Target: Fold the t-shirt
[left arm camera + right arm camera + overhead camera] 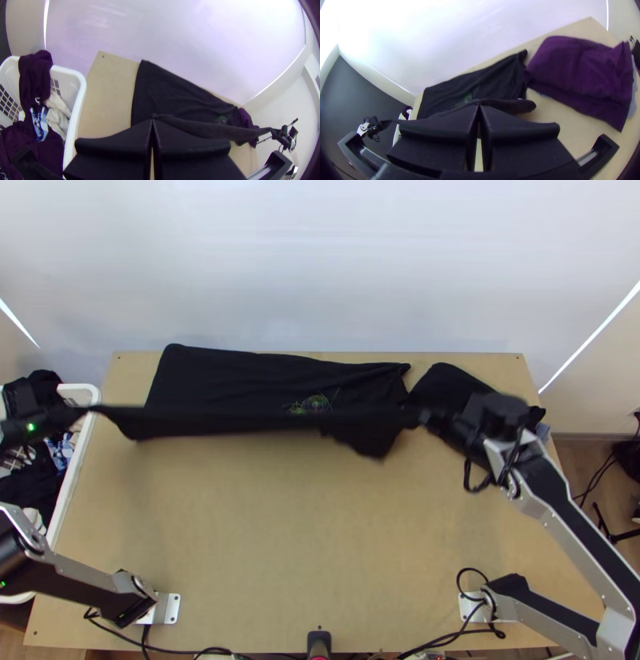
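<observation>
T-shirt (232, 376), raised edge pinched in closed left gripper (152, 120) and right gripper (480, 104); we judge this spreading-out part-made, its laying-down left.

1. Light wooden table (304, 540): the landmark for the places below, with small dark holes at its far corners.
2. White plastic laundry basket (80, 90): along the table's left edge, its walls pierced by slots.
3. Dark purple garment (35, 76): in the basket left of the table, partly draped over the rim.
4. Blue-and-white patterned cloth (40, 125) and cream cloth (57, 115): bunched side by side in the same basket.
5. Folded purple garment (576, 73): on the table's far right part; light blue cloth (632, 108) protrudes from beneath.
6. White backdrop (320, 268): upright beyond the table's far edge.
7. Thin black cables (594, 482): right of the table, above wooden flooring (580, 456).
</observation>
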Controlling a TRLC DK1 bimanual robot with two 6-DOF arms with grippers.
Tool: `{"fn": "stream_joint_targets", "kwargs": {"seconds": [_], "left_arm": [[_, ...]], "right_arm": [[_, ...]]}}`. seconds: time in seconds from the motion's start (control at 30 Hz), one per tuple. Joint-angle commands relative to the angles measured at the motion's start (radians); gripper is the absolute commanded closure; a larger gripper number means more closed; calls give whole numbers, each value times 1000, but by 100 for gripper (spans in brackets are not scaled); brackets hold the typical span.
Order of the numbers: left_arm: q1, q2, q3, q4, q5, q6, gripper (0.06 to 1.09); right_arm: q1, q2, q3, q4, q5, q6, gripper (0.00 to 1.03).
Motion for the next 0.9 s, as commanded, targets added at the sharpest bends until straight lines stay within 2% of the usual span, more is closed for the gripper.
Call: {"fn": "stream_joint_targets", "kwargs": {"seconds": [0.0, 0.13, 0.2, 0.47, 0.53, 0.7, 0.87], "left_arm": [[-114, -136, 49, 303, -44, -423, 105], [-202, -159, 138, 407, -158, -575, 105], [-247, -166, 187, 456, -222, -657, 105], [-368, -106, 327, 633, -431, -749, 105], [-371, -91, 382, 660, -469, -771, 105], [-373, -119, 509, 683, -570, -822, 105], [-374, -197, 583, 703, -621, -831, 105]], "right_arm": [[-36, 91, 222, 137, 25, -137, 100], [3, 163, 352, 251, 85, -300, 100], [5, 209, 409, 329, 114, -349, 100], [-12, 417, 756, 361, 134, -407, 100], [-12, 448, 851, 367, 165, -438, 100], [-10, 465, 1095, 366, 218, -453, 100], [-9, 437, 1303, 343, 229, -476, 100]]}}
